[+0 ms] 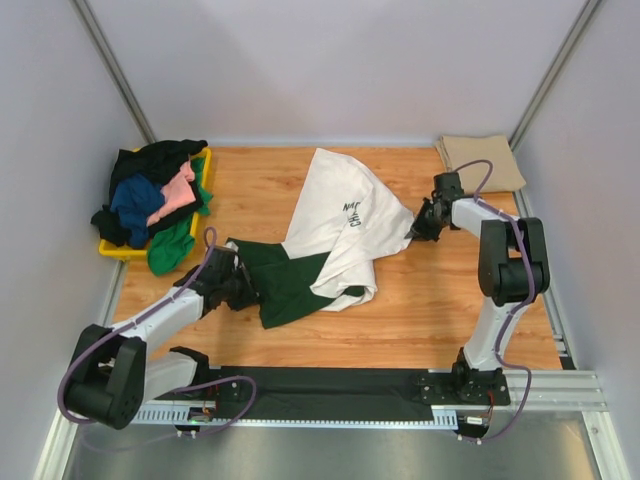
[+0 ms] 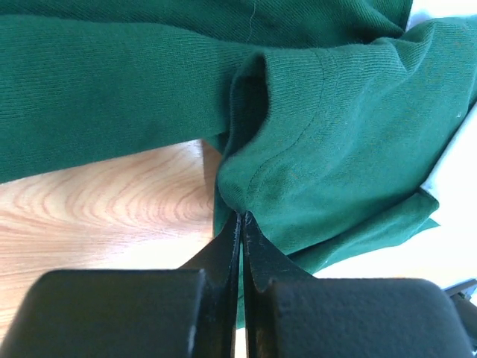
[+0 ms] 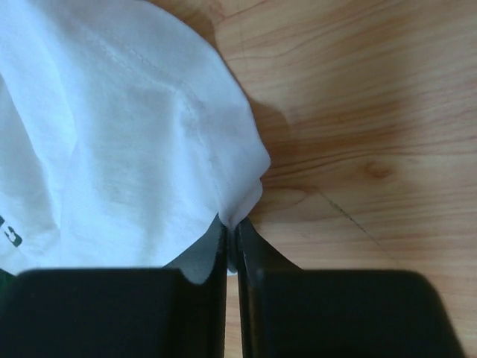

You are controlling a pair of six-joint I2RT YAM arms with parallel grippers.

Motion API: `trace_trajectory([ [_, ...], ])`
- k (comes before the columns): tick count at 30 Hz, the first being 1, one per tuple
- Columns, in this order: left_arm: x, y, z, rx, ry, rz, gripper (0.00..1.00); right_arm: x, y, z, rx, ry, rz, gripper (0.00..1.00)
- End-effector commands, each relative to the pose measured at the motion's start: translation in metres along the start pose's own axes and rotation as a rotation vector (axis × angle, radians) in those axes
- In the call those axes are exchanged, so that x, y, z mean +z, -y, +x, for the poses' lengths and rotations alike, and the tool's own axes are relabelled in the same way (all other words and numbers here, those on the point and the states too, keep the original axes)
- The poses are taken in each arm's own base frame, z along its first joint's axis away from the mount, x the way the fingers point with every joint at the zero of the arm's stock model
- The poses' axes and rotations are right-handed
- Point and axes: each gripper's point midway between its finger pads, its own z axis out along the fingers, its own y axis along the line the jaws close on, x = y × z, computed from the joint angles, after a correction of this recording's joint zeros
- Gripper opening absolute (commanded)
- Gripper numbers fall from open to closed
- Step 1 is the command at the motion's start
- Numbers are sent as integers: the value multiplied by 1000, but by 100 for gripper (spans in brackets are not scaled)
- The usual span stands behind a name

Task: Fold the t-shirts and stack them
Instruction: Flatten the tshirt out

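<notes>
A cream t-shirt with dark green sleeves and black print lies crumpled across the middle of the wooden table. My left gripper is shut on the green sleeve, pinching its hem at the fingertips. At the shirt's right corner my right gripper is shut on the cream cloth, whose edge sits between the fingertips. A folded tan t-shirt rests at the back right. More t-shirts in black, blue, pink and green are heaped at the back left.
The heap sits in a yellow plastic tray against the left wall. Grey walls close in the table on three sides. Bare wood shows in front of the cream shirt and to its right. A black rail runs along the near edge.
</notes>
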Motion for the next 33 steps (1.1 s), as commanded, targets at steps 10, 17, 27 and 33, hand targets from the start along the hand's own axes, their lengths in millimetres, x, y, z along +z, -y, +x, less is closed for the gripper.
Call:
trace_trajectory([
  [10,-106,41,-77,161,348,-5,0,-97,-37,-53,-83,208,-62,0],
  [17,-206,77,-123,239,590,15,0,-211,-57,-62,-125,391,-94,0],
  [27,-303,107,-161,364,809,5,0,-345,-47,-41,-166,641,-69,0],
  [33,-285,144,-156,525,732,154,0,-333,-35,-17,-160,605,-78,0],
])
